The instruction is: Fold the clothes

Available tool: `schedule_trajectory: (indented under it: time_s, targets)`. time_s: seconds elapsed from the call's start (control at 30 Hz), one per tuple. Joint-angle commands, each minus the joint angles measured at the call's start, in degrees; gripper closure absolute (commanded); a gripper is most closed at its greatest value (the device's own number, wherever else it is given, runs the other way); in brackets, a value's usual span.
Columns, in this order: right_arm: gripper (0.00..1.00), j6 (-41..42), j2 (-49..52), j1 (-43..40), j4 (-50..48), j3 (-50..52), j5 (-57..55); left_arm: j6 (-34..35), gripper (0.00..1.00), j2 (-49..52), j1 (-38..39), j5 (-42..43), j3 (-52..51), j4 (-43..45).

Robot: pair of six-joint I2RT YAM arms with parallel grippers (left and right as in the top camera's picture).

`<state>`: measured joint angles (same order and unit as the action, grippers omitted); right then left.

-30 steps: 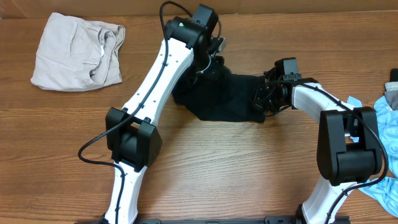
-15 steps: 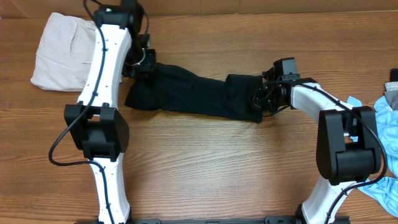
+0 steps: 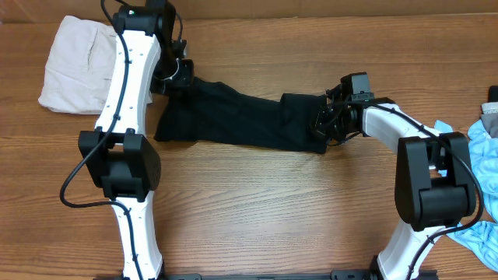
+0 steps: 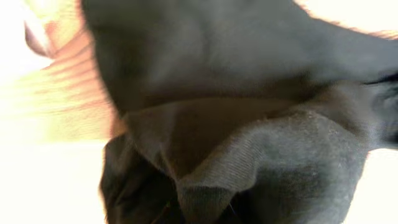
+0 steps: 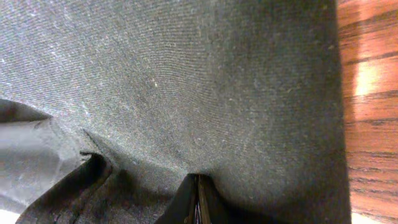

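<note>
A black garment (image 3: 241, 120) lies stretched in a long band across the middle of the wooden table. My left gripper (image 3: 177, 76) is shut on its left end, near the table's far side. My right gripper (image 3: 327, 124) is shut on its right end. The black fabric fills the left wrist view (image 4: 249, 143), bunched in folds, and the right wrist view (image 5: 186, 93), where the shut fingertips (image 5: 198, 193) pinch it. An off-white garment (image 3: 74, 66) lies crumpled at the far left. A light-blue garment (image 3: 482, 155) lies at the right edge.
The wooden table (image 3: 272, 210) shows bare wood in front of the black garment. The left arm's base stands at the front left and the right arm's base at the front right, by the light-blue garment.
My left gripper has swung left with the black garment's end, pulling the bunched garment out into a long band. It is still moving. My right gripper stayed in place.
</note>
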<state>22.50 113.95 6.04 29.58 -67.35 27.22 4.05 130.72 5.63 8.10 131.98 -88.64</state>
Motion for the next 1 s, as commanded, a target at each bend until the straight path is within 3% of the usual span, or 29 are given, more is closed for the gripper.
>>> schedule_trajectory:
  time_s: [0.0, 0.17, 0.33, 0.47, 0.77, 0.97]
  targets:
    - [0.96, 0.09, 2.27, -0.55, 0.92, 0.55, -4.0, -1.29, 0.96, -0.85, 2.45, 10.64, 1.27, 2.51]
    - [0.96, 0.09, 2.27, -0.55, 1.14, 0.55, -4.0, 0.72, 0.96, -0.85, 8.94, 17.29, 1.27, 7.43]
    - [0.96, 0.04, 1.95, -0.85, 1.14, -0.09, -3.04, 4.94, 0.96, -0.85, 17.62, 16.81, 1.27, 12.15]
    - [0.96, -0.44, -2.25, -3.72, 4.37, -4.17, 2.64, 9.62, 0.96, -0.85, 22.73, 10.67, 1.27, 13.73]
    - [0.96, -3.02, -20.41, -17.73, 17.64, -20.39, 11.61, 10.99, 0.96, -0.81, 27.08, 9.29, 1.27, 18.14]
    - [0.96, -6.21, -25.9, -23.39, 22.64, -21.99, 11.89, 10.97, 0.96, -0.72, 27.93, 9.11, 1.27, 20.83]
